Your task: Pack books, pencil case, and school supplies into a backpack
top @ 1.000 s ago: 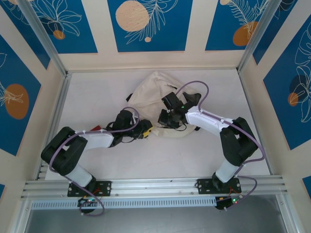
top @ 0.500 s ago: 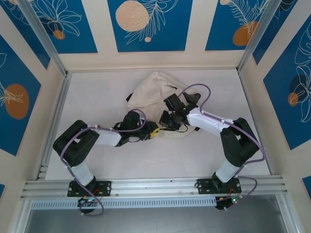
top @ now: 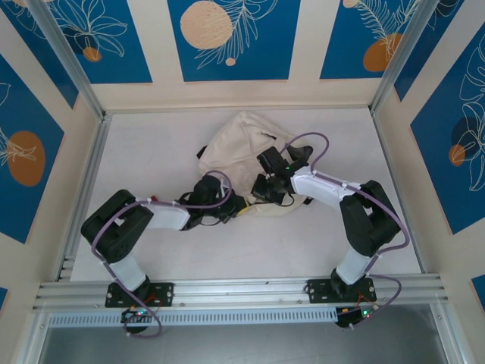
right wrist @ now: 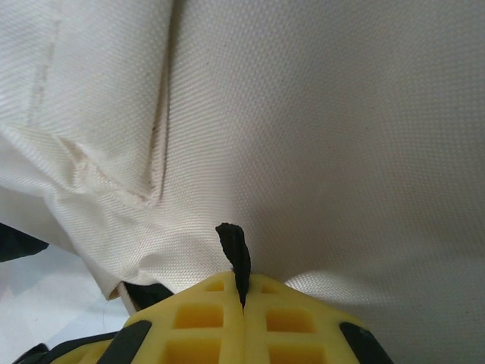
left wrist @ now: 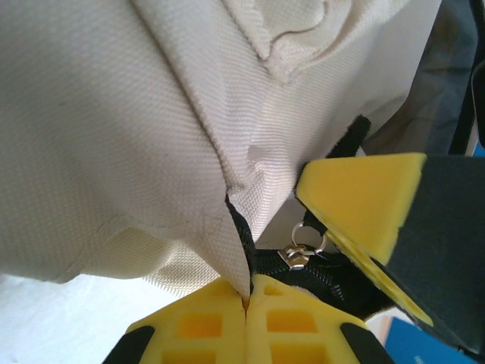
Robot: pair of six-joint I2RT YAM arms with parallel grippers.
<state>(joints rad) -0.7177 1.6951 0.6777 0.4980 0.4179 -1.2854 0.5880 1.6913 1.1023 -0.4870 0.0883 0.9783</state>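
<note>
The cream-beige backpack [top: 239,144] lies crumpled at the middle of the white table. At its near edge my left gripper [top: 239,206] is shut on a fold of the canvas [left wrist: 227,250] beside the dark zipper, close to the metal slider [left wrist: 297,256]. Just to the right, my right gripper [top: 263,193] is shut on a black tab [right wrist: 233,246] that sticks out of the backpack's cloth [right wrist: 318,136]. One of its yellow fingers [left wrist: 364,193] shows in the left wrist view. In their own wrist views the left gripper [left wrist: 246,299] and right gripper [right wrist: 243,299] have their jaws pressed together. Books, pencil case and school supplies are out of view.
Black straps [top: 301,155] trail from the backpack's right side. Aluminium rails [top: 242,288] border the table at the near edge and both sides. Blue-and-cream wall panels [top: 227,38] enclose the workspace. Bare table surface [top: 151,152] lies left of the backpack.
My left gripper has moved right to the backpack's near edge and shut on the canvas. The right gripper has stayed shut and shifted only slightly.
</note>
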